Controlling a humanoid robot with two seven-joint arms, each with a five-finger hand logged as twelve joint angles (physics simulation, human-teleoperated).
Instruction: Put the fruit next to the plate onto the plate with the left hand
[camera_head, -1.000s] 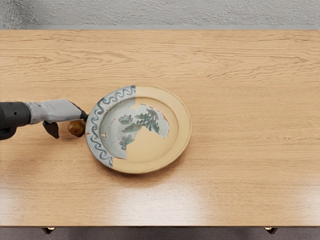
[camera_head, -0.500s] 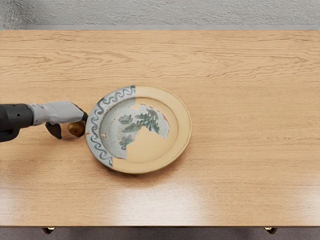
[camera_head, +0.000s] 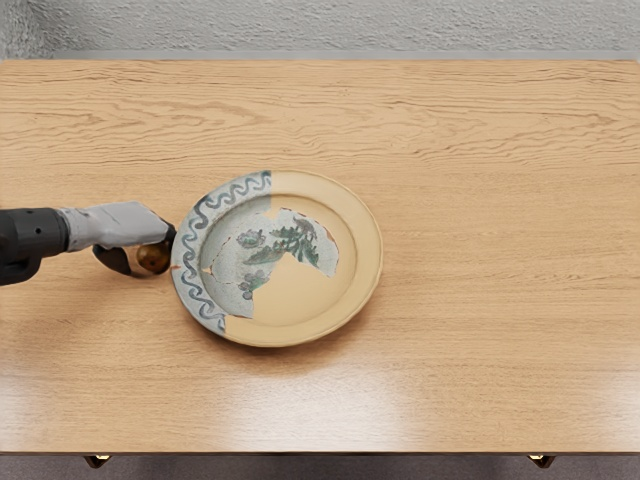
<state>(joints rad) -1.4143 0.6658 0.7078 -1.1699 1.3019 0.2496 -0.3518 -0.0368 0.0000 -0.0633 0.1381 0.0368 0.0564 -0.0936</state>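
1. Left robot hand (camera_head: 135, 238), grey on the back with dark fingers (camera_head: 117, 263), reaches in from the left edge of the picture on a black forearm and lies low over the light wooden surface (camera_head: 480, 150).
2. Its fingers are curled around a small, round, golden-brown fruit (camera_head: 153, 258). One dark finger bends under and behind the fruit on the left, and another hooks over its upper right side, and the robot hand is still closing around the fruit.
3. The fruit sits just beside the left rim of a round ceramic plate (camera_head: 365, 250), outside the plate. Whether it touches the rim cannot be told.
4. The plate lies flat near the middle of the surface, a little left of centre. Its right and lower parts are plain tan. Its left part carries a blue wave band along the rim and a blue-green leaf pattern in the well, and the patterned area ends in a jagged edge.
5. The surface is a broad slab of pale wood with the grain running left to right, and a soft sheen shows along its near edge.
6. Beyond the far edge runs a strip of speckled grey background (camera_head: 320, 25).
7. Below the near edge is a grey band, where two small dark fittings (camera_head: 96, 461) peek out from under the surface, one near each end.
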